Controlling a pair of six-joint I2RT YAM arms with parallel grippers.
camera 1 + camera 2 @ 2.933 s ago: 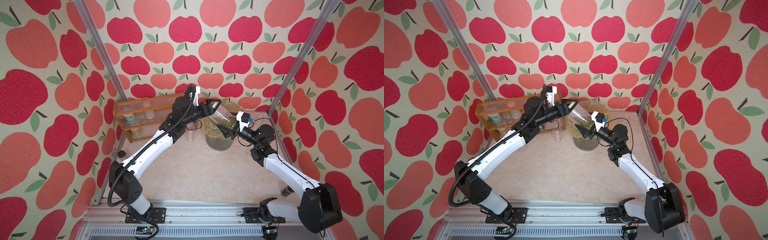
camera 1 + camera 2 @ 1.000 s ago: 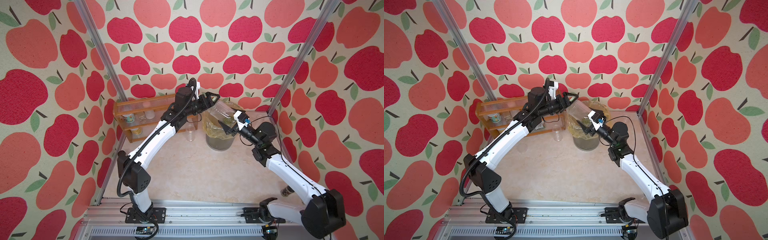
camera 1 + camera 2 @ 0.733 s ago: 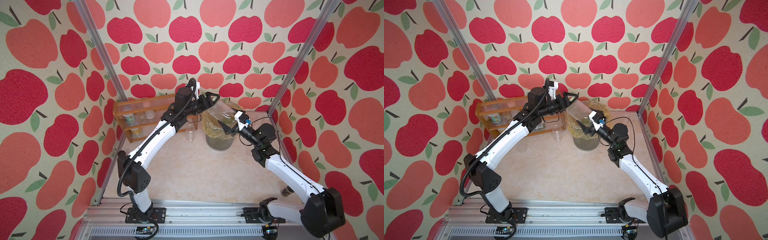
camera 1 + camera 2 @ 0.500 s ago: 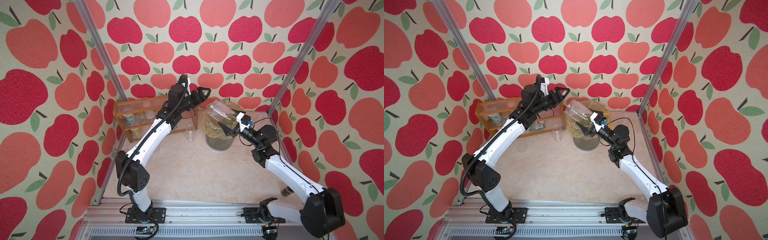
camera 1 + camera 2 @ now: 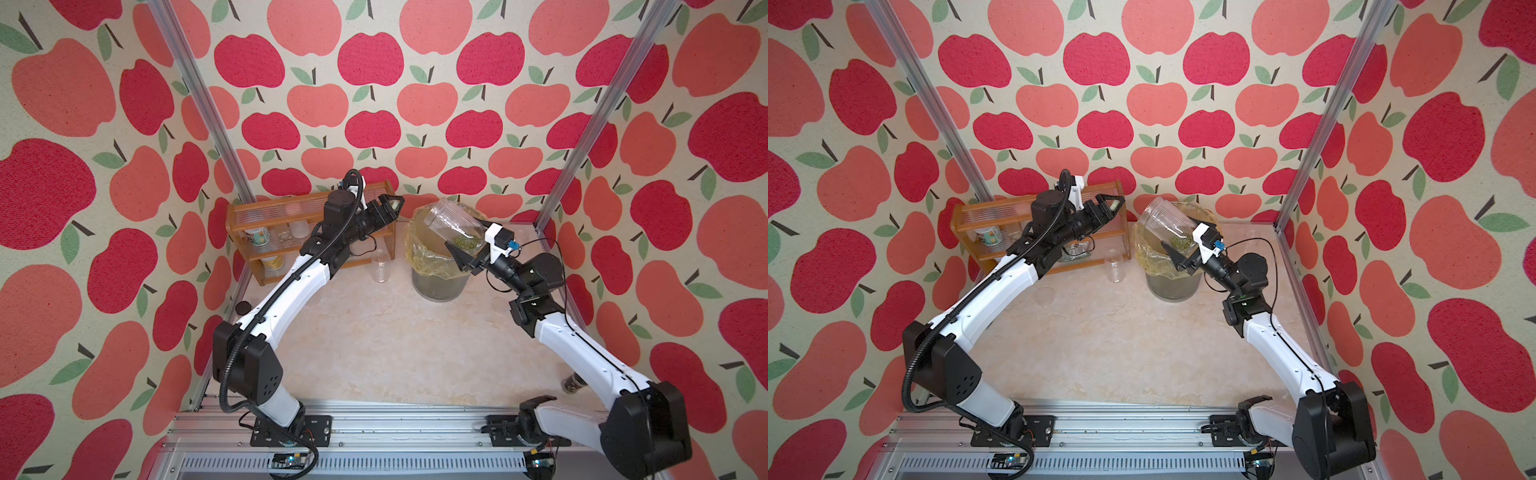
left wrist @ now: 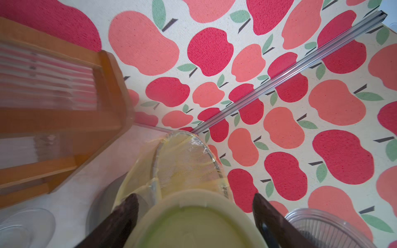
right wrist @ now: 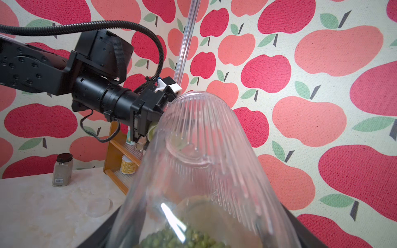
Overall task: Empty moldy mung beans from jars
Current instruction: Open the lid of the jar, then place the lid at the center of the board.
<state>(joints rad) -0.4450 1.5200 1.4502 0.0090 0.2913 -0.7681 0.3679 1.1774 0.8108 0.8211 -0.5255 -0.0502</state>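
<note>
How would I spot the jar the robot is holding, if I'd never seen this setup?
Find the bin lined with a yellowish bag at the back of the table. Just above its rim, the right arm's end effector holds a ribbed clear jar, tilted and lidless. Unlike the empty slim tube standing beside the bin, it has green mung beans inside.

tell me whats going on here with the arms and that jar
The right end effector grips a ribbed clear jar by its base, holding it tilted above the bag-lined bin. A small heap of mung beans lies at the jar's base end; none is pouring out. The left end effector holds a pale green lid off to the side, by the wooden rack.
</note>
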